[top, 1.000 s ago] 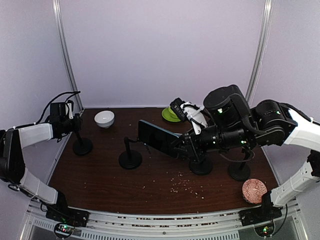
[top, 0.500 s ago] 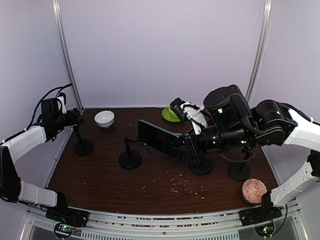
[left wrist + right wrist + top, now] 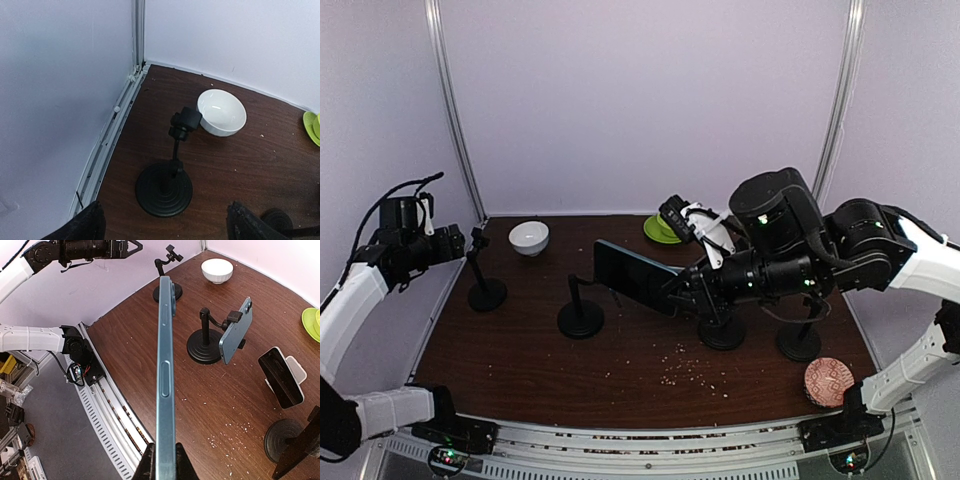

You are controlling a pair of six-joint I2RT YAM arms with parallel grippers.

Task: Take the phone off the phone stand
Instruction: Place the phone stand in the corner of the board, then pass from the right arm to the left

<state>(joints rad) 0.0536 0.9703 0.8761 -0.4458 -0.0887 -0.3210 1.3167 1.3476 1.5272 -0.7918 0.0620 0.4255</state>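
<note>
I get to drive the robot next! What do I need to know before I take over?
Left claw: open and holding nothing, raised near the left wall beside the empty stand.
Right claw: shut on the blue phone, holding it up off the table.
Done: that phone looks free of every stand.
Left: probably lower it gently onto a bare patch of table and let go.
Watch out: a second phone is clamped in the middle stand, close to the held one.
</note>
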